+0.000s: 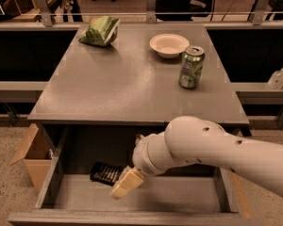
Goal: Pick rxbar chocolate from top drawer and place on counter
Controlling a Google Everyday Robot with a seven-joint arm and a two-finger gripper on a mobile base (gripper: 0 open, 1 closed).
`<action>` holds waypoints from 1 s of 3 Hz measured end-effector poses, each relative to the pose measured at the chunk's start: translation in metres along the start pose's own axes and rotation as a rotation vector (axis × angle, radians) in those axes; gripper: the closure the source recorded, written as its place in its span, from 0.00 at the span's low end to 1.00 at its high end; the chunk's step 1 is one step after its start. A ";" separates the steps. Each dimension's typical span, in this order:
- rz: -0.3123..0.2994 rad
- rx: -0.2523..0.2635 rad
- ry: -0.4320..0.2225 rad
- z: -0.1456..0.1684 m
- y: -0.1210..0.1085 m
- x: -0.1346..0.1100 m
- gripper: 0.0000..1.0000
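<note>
1. Drawer (179, 199): open, nearest you.
2. Gripper (125, 186): down inside the drawer. You cannot tell whether it is open or closed.
3. Snack bar (105, 173): flat on the drawer floor, just beside the gripper at its ten o'clock, apparently not yet lifted. Step: the reach. Your next move likely calls for squaring over the bar.
4. Counter (127, 86): twelve o'clock, beyond, with can (191, 67), bowl (169, 45) and chip bag (101, 31) toward the back.

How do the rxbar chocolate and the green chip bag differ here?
The rxbar chocolate is dark and flat; the green chip bag is green and puffed up. The bar lies in the open top drawer, the bag on the counter, far left corner. The pincer hangs in the drawer close to the bar, far from the bag. Both are wrapped snacks.
</note>
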State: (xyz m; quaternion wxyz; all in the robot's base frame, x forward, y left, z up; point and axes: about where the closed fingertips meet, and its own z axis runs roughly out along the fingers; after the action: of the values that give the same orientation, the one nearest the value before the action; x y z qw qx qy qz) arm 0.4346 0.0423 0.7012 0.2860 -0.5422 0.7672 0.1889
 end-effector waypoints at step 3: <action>-0.022 0.003 -0.020 0.055 0.034 -0.002 0.00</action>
State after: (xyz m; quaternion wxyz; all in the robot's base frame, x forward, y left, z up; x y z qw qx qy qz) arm 0.4158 0.0885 0.6597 0.2964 -0.5482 0.7586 0.1901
